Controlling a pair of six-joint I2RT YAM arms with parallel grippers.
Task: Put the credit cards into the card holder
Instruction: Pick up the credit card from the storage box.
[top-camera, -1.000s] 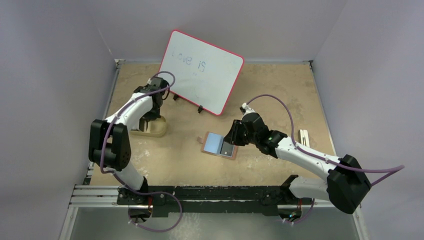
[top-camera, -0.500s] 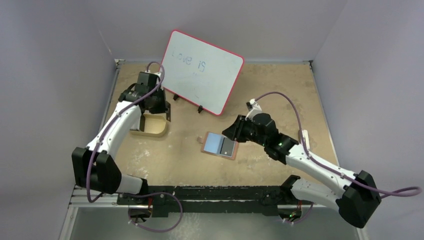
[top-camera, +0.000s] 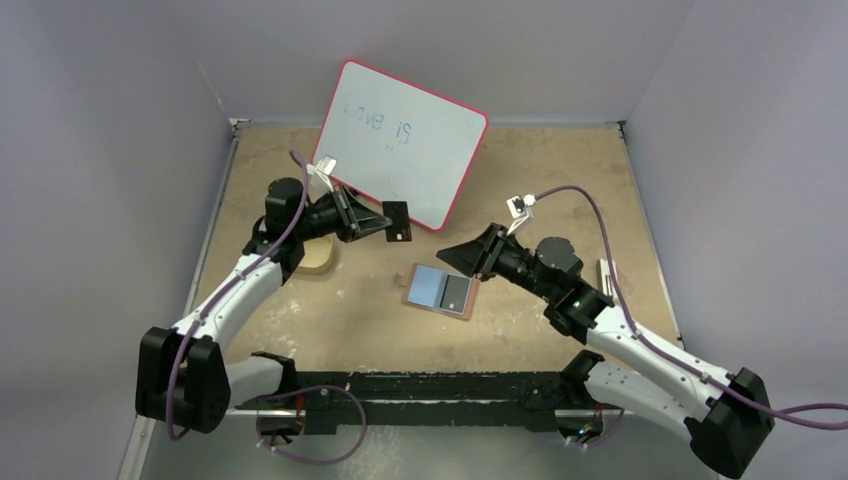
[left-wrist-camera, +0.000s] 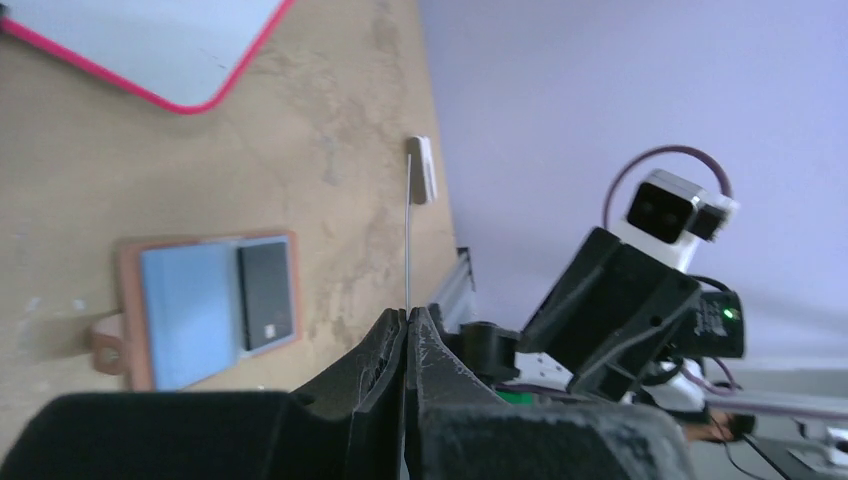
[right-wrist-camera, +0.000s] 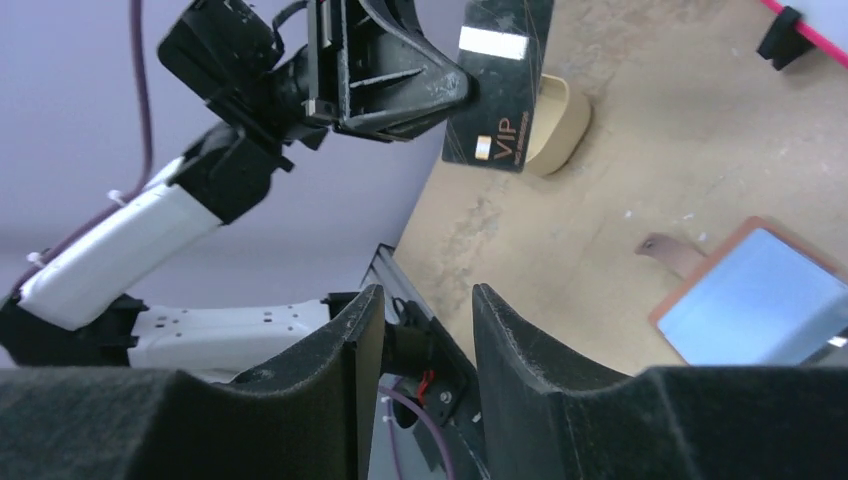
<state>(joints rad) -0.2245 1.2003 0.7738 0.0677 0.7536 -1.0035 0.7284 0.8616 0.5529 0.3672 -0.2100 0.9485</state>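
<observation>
My left gripper is shut on a dark credit card, held in the air in front of the whiteboard. In the left wrist view that card shows edge-on as a thin line rising from the shut fingertips. In the right wrist view it is black with "VIP" printed on it. The brown card holder lies open on the table, pale blue inside, with another dark card tucked in its right half. My right gripper hovers well above and behind the holder, open and holding nothing, pointing left.
A red-rimmed whiteboard stands propped at the back. A tan oval tray sits under the left arm. A small white object lies near the right edge. Grey walls close in the table on three sides.
The left arm has lifted out of the tray and swung right with the card. The right gripper has risen off the card holder, turned left and opened wider.
</observation>
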